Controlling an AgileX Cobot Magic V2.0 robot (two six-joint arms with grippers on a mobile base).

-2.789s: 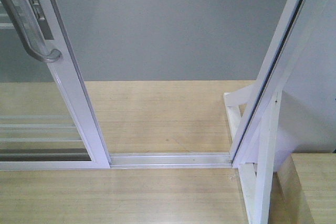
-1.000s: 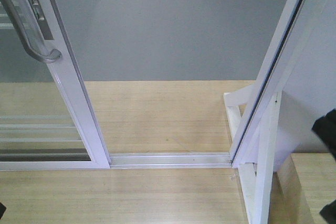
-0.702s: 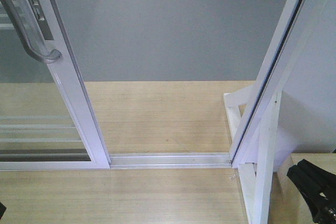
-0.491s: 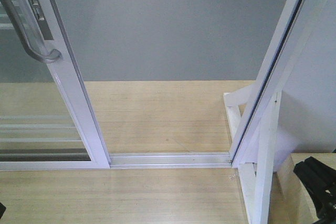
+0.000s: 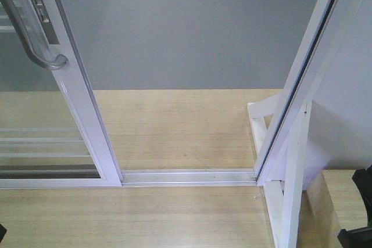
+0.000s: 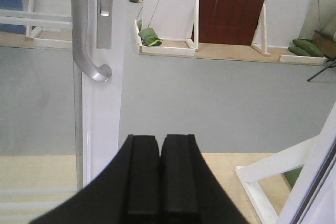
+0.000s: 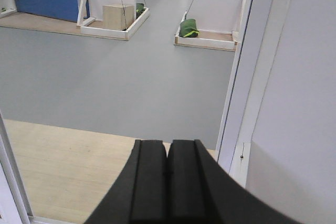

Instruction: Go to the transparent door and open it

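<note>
The transparent door [image 5: 81, 108] stands at the left of the front view, slid aside, with white bars [image 5: 40, 143] across its glass and a curved grey handle [image 5: 32, 33] on its stile. A wide gap runs from that stile to the white jamb [image 5: 302, 79]. In the left wrist view the handle [image 6: 84, 35] is up and to the left of my left gripper [image 6: 160, 139], which is shut and empty, apart from the stile [image 6: 105, 119]. My right gripper [image 7: 168, 144] is shut and empty, facing the gap beside the jamb [image 7: 247, 77].
A metal floor track [image 5: 186, 176] crosses the threshold on the wooden platform [image 5: 174, 126]. A white brace [image 5: 290, 190] props the jamb at right. A black part of my right arm [image 5: 359, 235] shows at the lower right corner. Grey floor [image 5: 186, 33] lies beyond, with sandbagged stands [image 7: 205, 35].
A black part of my right arm came in at the right edge and has dropped to the lower right corner. The door and its handle have not moved.
</note>
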